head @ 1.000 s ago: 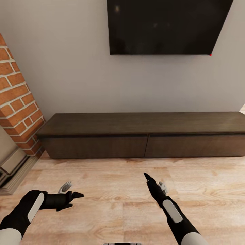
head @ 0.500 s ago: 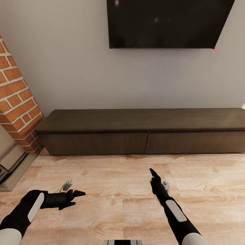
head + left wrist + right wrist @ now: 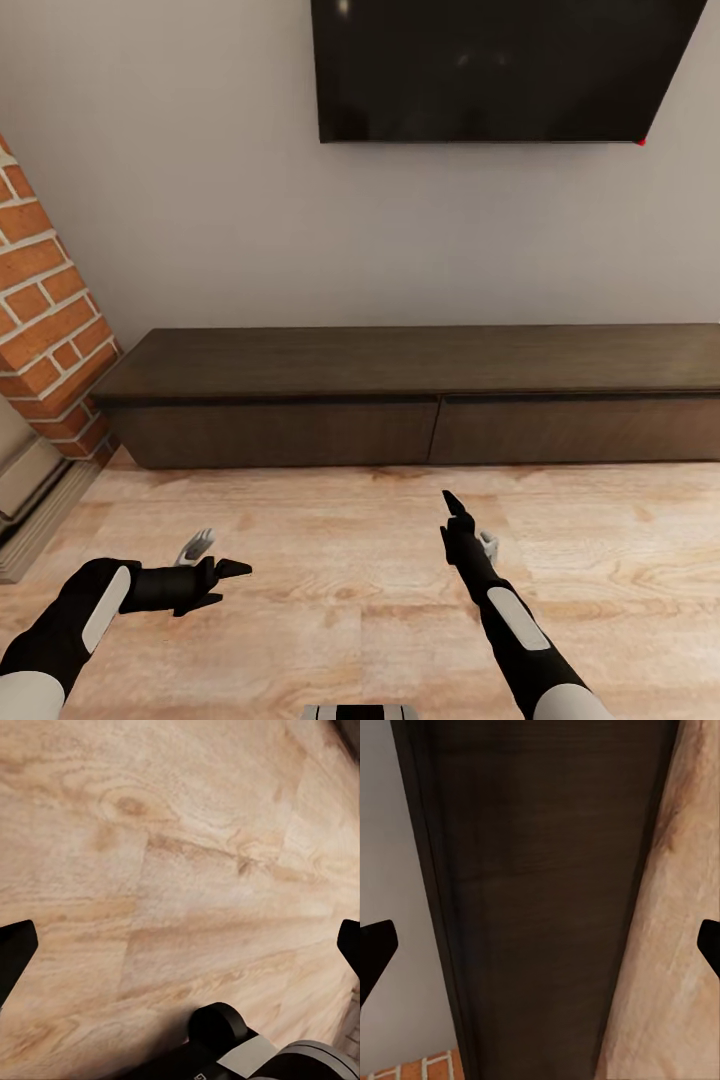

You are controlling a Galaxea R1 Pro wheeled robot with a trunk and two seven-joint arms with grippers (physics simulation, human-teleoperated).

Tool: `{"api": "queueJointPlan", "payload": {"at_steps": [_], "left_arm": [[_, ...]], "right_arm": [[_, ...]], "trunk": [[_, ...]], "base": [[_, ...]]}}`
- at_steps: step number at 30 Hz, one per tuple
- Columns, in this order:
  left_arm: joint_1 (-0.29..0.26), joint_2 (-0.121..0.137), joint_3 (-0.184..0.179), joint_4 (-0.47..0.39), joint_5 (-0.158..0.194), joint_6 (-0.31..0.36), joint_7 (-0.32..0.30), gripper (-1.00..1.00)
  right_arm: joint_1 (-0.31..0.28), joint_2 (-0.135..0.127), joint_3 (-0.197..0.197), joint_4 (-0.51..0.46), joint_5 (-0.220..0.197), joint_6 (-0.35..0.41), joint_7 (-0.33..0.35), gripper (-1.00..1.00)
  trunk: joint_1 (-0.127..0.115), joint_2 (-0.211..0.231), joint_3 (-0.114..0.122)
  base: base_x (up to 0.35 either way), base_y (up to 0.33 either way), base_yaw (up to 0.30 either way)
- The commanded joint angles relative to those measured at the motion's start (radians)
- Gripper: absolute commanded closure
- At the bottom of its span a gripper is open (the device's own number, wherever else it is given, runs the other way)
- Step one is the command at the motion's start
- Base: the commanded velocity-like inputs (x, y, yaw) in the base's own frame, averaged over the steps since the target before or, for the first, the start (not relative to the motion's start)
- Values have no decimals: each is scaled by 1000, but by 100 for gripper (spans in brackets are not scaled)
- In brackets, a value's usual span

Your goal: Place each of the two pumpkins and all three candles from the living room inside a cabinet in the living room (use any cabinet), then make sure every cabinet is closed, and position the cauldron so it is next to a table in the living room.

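The long low dark-brown cabinet [image 3: 400,400] stands against the wall ahead, both of its wide drawer fronts shut flush. My left gripper [image 3: 222,583] hovers open over the wood floor at the lower left, pointing right, with nothing between its fingers; its wrist view has bare floor under the gripper [image 3: 180,945]. My right gripper [image 3: 453,508] is open and empty, pointing at the cabinet from about a floorboard's width short of it. In the right wrist view, the cabinet [image 3: 547,900] shows between the spread tips of that gripper [image 3: 540,945]. The pumpkins, candles, cauldron and table are out of view.
A black TV screen [image 3: 500,70] hangs on the grey wall above the cabinet. A red brick fireplace column [image 3: 45,320] with a stone hearth step [image 3: 40,500] stands at the left. Pale wood floor [image 3: 350,560] lies between me and the cabinet.
The whole view has shifted a little, so the camera moved. My right gripper has reached slightly forward and right toward the cabinet. The left arm has barely moved.
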Motion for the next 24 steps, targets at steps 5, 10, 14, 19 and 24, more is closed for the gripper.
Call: {"api": "queueJointPlan", "payload": {"at_steps": [5, 10, 14, 19, 24], "left_arm": [[0, 0, 0, 0, 0, -1, 0, -100], [0, -2, -1, 0, 0, -1, 0, -100], [0, -3, -1, 0, 0, -1, 0, -100], [0, -3, 0, 0, 0, -1, 0, -100], [0, -3, 0, 0, 0, -1, 0, -100]], "right_arm": [[0, 11, -1, 0, -4, 0, 3, -100], [0, 19, -2, 2, -6, 0, 31, -100], [0, 21, -3, 23, -6, 1, 147, -100], [0, 21, -4, 27, -5, 0, 202, -100], [0, 21, -4, 28, -3, -2, 207, -100]], "trunk": [[0, 0, 0], [0, 0, 0], [0, 0, 0], [0, 0, 0], [0, 0, 0]], "base": [[323, 0, 0], [325, 0, 0], [264, 0, 0], [220, 0, 0], [216, 0, 0]]}}
